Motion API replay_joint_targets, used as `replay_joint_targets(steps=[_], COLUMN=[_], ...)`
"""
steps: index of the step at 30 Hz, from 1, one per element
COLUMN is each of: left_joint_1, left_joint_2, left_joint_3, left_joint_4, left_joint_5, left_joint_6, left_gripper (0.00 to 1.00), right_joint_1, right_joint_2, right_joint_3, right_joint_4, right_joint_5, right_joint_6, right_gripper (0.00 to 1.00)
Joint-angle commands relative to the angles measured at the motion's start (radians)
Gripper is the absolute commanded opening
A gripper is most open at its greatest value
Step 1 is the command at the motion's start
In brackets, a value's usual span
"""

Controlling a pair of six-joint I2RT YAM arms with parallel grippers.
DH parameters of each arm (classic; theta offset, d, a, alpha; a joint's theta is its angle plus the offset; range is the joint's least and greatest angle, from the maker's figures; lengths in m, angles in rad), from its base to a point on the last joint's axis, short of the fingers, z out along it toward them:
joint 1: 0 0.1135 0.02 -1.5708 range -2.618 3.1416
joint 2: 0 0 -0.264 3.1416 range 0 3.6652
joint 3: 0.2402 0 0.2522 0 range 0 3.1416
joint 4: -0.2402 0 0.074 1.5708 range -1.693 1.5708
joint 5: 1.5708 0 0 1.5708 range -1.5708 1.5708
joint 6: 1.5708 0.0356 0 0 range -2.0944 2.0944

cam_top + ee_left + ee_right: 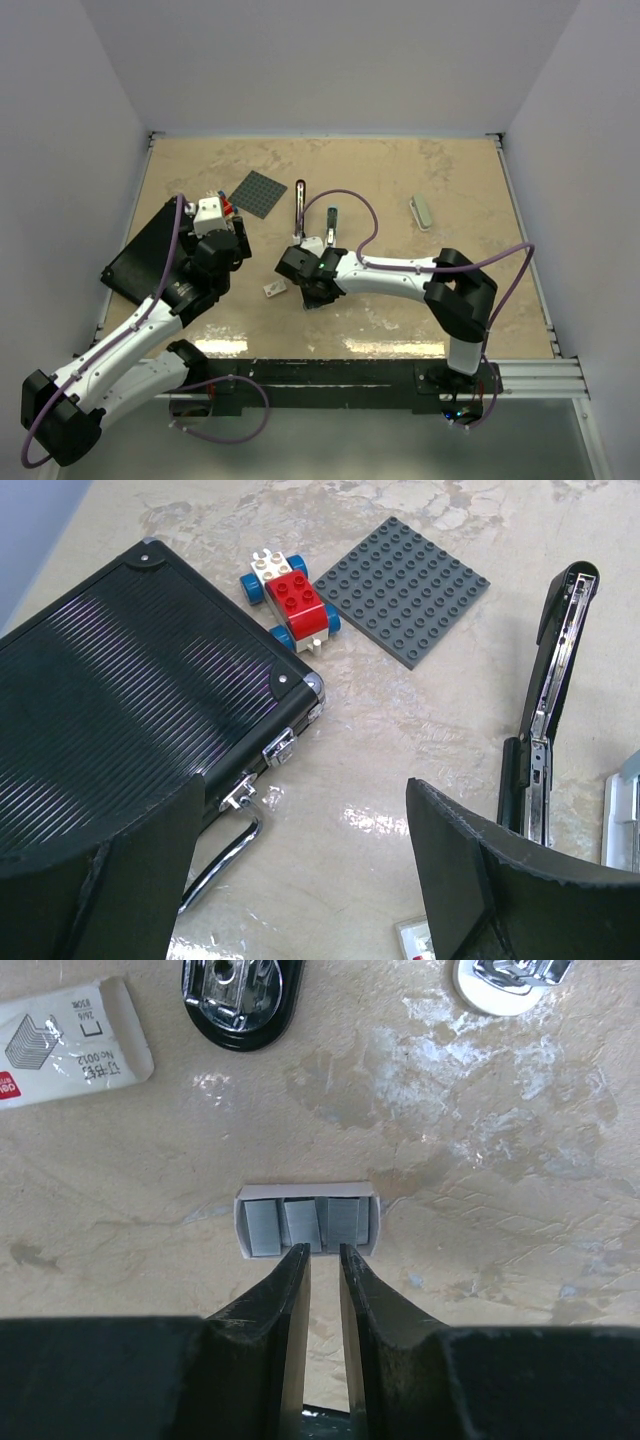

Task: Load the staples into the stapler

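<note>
The right gripper (322,1252) is low over the beige marbled tabletop (500,1160). Its two black fingers (290,1290) are drawn close together, with only a slim gap between them. Their tips sit at the near edge of a small white open cardboard tray (305,1193). They pinch nothing yet.

The staples (262,1228) lie in that tray as pale grey-blue ribbed blocks side by side, the middle one slightly askew. Beyond the tray are a flat white printed staple box (70,1035) and the black and chrome stapler (550,690), which is swung open on the table.

The left gripper (310,880) hangs released, jaws wide with nothing between them, beside the corner of a black ribbed case (130,730). Farther off stand a red, white and blue brick toy car (290,600) and a grey studded square baseplate (405,590).
</note>
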Motion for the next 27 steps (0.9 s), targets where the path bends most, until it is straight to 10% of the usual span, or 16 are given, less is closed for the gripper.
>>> replay_joint_targets(steps=[1, 27], left_joint_1=[-0.005, -0.007], left_joint_2=[-0.003, -0.013], left_joint_3=[-0.006, -0.011], left_joint_4=[0.039, 0.040], left_joint_5=[-0.032, -0.035], left_joint_6=[0.022, 0.029], left_gripper=[0.86, 0.86], right_joint_1=[-0.017, -0.032], right_joint_2=[-0.003, 0.038], right_joint_3=[0.022, 0.006], right_joint_4=[-0.003, 0.014], right_joint_5=[0.042, 0.047], right_joint_6=[0.024, 0.020], right_gripper=[0.21, 0.18])
